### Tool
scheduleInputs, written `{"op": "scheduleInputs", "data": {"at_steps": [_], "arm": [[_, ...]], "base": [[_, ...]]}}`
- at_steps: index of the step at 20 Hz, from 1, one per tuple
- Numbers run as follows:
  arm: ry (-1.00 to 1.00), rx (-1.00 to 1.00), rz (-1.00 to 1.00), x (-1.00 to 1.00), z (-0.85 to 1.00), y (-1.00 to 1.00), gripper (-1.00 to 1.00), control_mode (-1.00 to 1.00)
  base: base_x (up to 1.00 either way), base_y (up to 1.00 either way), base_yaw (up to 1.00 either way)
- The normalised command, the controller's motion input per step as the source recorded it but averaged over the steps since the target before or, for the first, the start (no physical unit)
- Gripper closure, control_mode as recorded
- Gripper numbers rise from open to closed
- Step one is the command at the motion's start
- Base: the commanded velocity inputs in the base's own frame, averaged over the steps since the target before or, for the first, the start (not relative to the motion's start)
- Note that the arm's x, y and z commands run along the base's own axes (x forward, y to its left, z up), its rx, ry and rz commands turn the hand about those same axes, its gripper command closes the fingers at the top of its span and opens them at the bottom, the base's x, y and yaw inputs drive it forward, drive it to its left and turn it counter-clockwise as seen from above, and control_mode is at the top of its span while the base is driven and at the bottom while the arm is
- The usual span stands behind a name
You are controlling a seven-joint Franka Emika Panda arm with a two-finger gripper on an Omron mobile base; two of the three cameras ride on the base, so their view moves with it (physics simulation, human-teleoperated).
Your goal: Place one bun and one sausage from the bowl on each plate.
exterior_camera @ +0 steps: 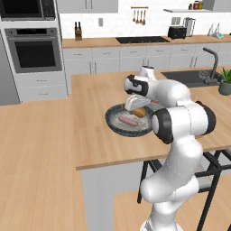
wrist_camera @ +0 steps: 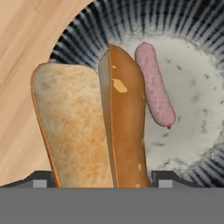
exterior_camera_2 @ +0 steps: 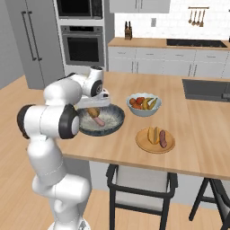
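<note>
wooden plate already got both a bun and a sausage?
Yes: in the right base view the wooden plate holds a bun and a sausage lying side by side.

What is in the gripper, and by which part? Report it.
The bun stands between the fingertips of the gripper over the bowl; it's clamped.

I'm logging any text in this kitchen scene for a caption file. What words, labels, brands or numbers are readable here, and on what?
None: no readable text in any view.
The oven front and microwave show no legible markings.
The jars on the shelf are too small to read.
The bun, sausage and bowl carry no lettering.
</note>
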Motion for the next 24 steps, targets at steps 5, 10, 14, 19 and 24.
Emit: {"op": "scheduleInputs", "data": {"at_steps": [5,10,14,19,24], "arm": [[0.0,0.0,-0.14,-1.0,0.14,0.0,1.0,-1.0],[0.02,0.0,-0.12,-0.7,0.51,0.0,1.0,-1.0],[0.06,-0.02,-0.09,-0.65,0.75,0.0,1.0,-1.0],[-0.02,-0.01,-0.06,-0.97,0.11,0.0,1.0,-1.0],[-0.03,0.0,0.01,-0.32,-0.01,0.0,1.0,-1.0]], "base": [[0.0,0.0,0.0],[0.0,0.0,0.0],[0.0,0.0,0.0],[0.0,0.0,0.0],[0.0,0.0,0.0]]}}
